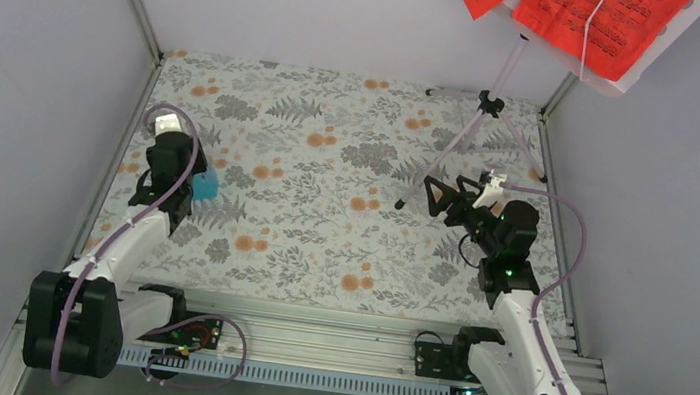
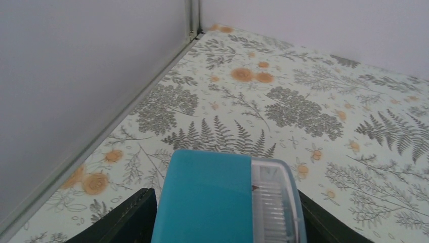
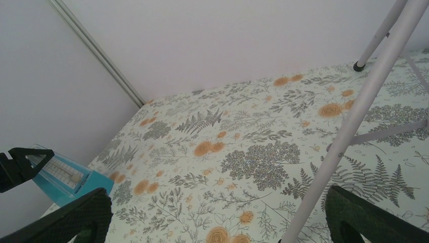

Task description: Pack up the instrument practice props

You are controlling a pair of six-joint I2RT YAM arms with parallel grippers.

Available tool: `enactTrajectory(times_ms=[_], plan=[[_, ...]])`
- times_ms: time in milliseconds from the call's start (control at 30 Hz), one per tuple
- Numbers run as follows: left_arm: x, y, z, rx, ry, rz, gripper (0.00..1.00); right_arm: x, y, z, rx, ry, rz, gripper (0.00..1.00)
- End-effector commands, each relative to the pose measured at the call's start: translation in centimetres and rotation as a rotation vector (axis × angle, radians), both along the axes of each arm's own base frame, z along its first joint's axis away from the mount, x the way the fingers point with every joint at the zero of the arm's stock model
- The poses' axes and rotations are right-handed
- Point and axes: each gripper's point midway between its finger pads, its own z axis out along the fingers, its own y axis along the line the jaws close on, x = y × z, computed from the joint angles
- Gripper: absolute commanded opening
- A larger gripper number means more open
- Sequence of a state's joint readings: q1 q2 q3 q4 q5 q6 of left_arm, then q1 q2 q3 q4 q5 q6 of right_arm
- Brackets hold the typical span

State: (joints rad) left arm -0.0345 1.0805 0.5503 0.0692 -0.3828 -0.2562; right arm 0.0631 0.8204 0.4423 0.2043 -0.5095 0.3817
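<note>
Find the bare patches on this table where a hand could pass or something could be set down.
Free: the middle of the table, between the metronome and the music stand; the back left corner; the strip along the near edge. Crowded: back right, where the stand's legs spread and the right gripper sits.

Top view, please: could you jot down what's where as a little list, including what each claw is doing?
music stand: upright in the far right corner, on three legs
red sheets: up on the stand
metronome: blue, near the left edge of the table
left claw: opening around the metronome
right claw: open wide, facing a stand leg
</note>
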Motion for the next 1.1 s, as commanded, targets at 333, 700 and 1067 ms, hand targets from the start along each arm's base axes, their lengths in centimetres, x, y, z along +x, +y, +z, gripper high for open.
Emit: enactTrajectory(times_ms=[333, 700, 1067], plan=[[-1.5, -0.9, 7.6, -0.143, -0.131, -0.024, 1.00, 0.4, -1.5, 2.7, -0.006, 0.003, -0.090, 1.00], [0.6, -9.7, 20.1, -0.133, -0.150, -0.571, 1.00, 3.2, -6.2, 2.9, -0.030, 0.049, -0.302, 0.99], [0.5, -6.9, 17.1, -0.024, -0.184, -0.461, 1.00, 8.4, -12.2, 10.1, 0.045, -0.231, -0.309, 0.88]])
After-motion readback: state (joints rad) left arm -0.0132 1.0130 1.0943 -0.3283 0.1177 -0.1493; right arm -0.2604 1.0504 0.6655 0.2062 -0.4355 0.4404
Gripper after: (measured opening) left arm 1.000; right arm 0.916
